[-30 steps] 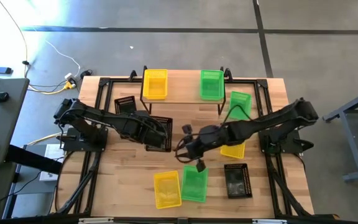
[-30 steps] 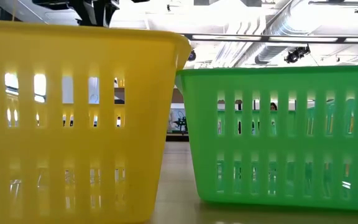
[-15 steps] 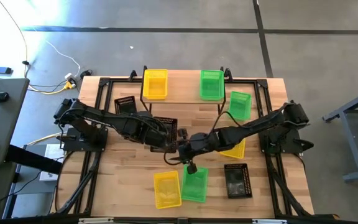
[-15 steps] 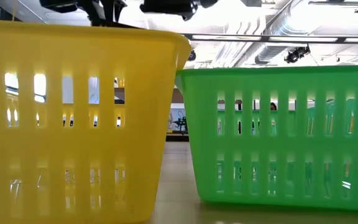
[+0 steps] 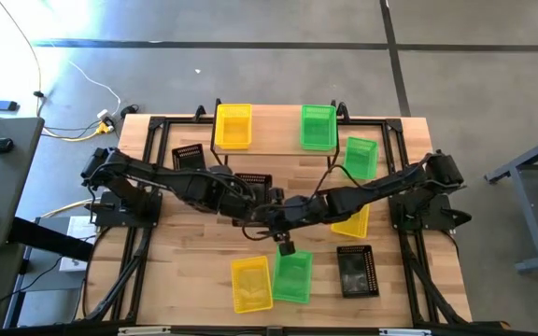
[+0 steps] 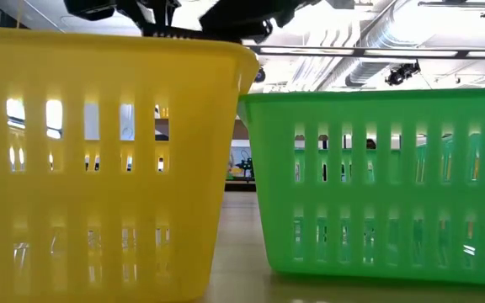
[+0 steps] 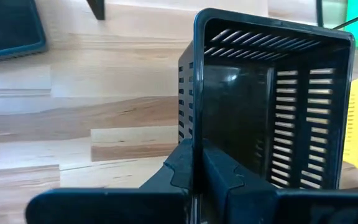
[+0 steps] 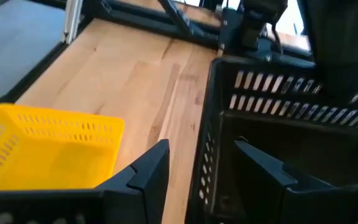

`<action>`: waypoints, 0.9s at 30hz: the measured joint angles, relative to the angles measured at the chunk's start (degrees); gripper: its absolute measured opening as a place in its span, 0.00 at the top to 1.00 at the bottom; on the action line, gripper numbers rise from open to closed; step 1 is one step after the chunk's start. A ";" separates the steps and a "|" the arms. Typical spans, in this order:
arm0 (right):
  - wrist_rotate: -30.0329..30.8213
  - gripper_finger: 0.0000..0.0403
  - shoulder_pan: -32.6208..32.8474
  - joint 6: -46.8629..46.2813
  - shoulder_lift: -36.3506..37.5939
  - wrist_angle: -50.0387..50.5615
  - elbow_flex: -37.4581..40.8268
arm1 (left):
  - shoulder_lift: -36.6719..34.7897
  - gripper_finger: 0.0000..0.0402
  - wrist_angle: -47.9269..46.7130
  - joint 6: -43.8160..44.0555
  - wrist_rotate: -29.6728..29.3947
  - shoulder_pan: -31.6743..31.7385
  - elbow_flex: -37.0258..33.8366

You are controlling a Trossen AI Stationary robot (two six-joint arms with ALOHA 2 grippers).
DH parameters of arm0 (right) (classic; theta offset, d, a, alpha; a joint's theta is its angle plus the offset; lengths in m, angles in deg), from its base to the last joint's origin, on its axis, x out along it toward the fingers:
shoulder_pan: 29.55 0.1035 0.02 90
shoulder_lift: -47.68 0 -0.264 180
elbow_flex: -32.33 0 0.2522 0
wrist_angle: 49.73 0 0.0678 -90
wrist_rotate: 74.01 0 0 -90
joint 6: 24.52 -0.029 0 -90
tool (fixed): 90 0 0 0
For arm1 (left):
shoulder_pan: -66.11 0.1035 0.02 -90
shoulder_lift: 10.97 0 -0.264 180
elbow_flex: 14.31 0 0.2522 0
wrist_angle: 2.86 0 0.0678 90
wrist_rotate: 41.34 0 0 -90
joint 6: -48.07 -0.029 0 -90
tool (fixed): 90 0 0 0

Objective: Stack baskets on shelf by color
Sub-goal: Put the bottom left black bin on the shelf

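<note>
My left gripper (image 5: pixel 243 201) (image 7: pixel 196 171) is at the table's middle, shut on a black basket (image 5: pixel 253 185) (image 7: pixel 266 112). My right gripper (image 5: pixel 271 213) (image 8: pixel 201 165) is open right beside it; its fingers stand on either side of that basket's wall (image 8: pixel 209 155), and I see no touch. The shelf (image 5: pixel 274 145) at the far edge carries one yellow basket (image 5: pixel 233 126) and one green basket (image 5: pixel 318 128), each on its base. Other baskets rest on the table: black (image 5: pixel 187 157), green (image 5: pixel 360 157), yellow (image 5: pixel 351 224), black (image 5: pixel 354 271), yellow (image 5: pixel 251 283) and green (image 5: pixel 292 276). My left gripper pinches the black basket's side wall at its rim (image 7: pixel 194 127), one finger inside the basket and one outside. The fingers come from the table's left. The basket is tipped, with its opening turned toward the gripper; whether any part rests on the table, I cannot tell.
In the low view the near yellow basket (image 6: pixel 99 160) and green basket (image 6: pixel 377 177) fill the picture and hide the table behind them. Both arms meet at the table's middle. Black frame rails (image 5: pixel 143 243) run along the table's left and right sides.
My right gripper has come down and turned a little, beside the black basket in my left gripper. My left gripper has carried that basket a little toward the table's right.
</note>
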State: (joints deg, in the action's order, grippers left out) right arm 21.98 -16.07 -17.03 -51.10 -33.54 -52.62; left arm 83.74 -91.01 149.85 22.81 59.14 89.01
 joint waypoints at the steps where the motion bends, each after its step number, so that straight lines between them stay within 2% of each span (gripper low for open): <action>1: 0.07 0.61 0.00 -0.07 0.00 0.43 0.00 | 0.00 0.99 0.48 0.00 0.05 0.23 0.00; 9: 3.57 0.63 -0.11 -2.67 0.00 4.89 0.00 | 0.01 0.99 5.81 -5.12 3.22 2.33 0.00; 12: 3.61 0.70 -0.11 -4.21 0.00 5.90 -0.01 | 0.01 0.99 5.84 -5.35 3.49 2.57 0.00; 19: 2.31 0.97 -0.74 -7.53 0.01 8.41 -0.02 | 0.03 0.98 5.66 -4.94 3.00 2.48 0.00; 27: 1.98 0.99 -0.74 -7.71 0.04 9.56 0.01 | 0.04 0.85 5.83 -4.96 3.35 2.15 0.00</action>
State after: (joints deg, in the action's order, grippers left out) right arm 23.95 -16.82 -24.74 -51.06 -23.98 -52.61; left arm 83.77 -85.19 144.89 26.17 61.29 89.01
